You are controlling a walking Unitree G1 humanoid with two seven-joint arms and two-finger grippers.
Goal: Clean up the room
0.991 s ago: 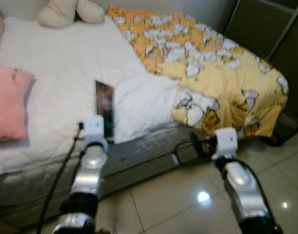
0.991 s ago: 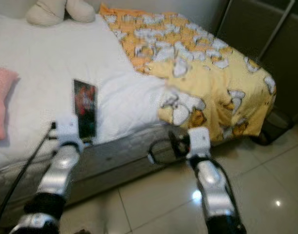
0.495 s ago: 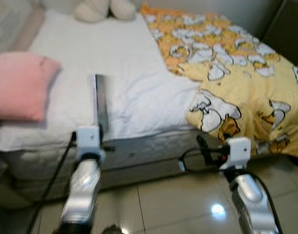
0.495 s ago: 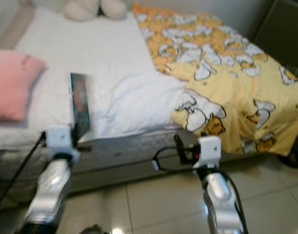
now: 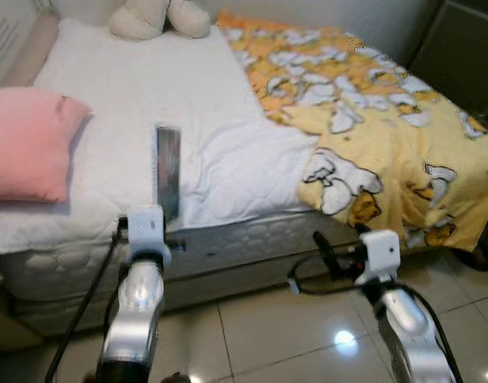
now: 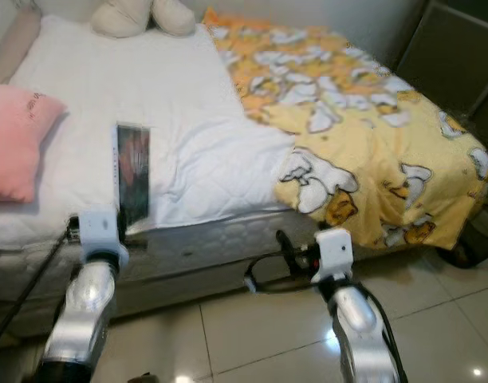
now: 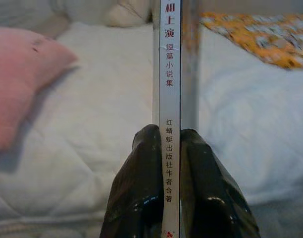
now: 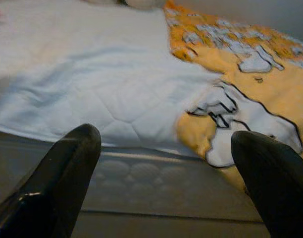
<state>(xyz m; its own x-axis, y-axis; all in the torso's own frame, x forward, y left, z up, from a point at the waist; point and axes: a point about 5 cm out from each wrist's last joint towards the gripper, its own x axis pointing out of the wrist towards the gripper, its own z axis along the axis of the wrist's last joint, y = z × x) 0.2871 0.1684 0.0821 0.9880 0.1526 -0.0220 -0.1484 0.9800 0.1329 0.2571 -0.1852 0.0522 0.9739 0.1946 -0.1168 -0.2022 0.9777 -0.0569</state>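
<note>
My left gripper [image 7: 166,135] is shut on the lower end of a thin book [image 7: 170,74], whose white spine carries printed characters. The book [image 5: 167,171] stands upright, edge toward me, in front of the white bed [image 5: 132,88] near its front edge. My right gripper [image 8: 171,144] is open with nothing between its fingers. It hovers well above the tiled floor [image 5: 260,335], beside the mattress side and near the yellow duck-print blanket [image 5: 387,136].
A pink pillow [image 5: 25,144] lies on the bed's left side and a beige plush toy [image 5: 156,17] at its far end. The blanket drapes over the bed's right half and front corner. A dark cabinet [image 5: 459,48] stands at the right.
The camera has swung, so the whole scene shifted. The book stays in my left gripper, now turned more edge-on. The right gripper stays open.
</note>
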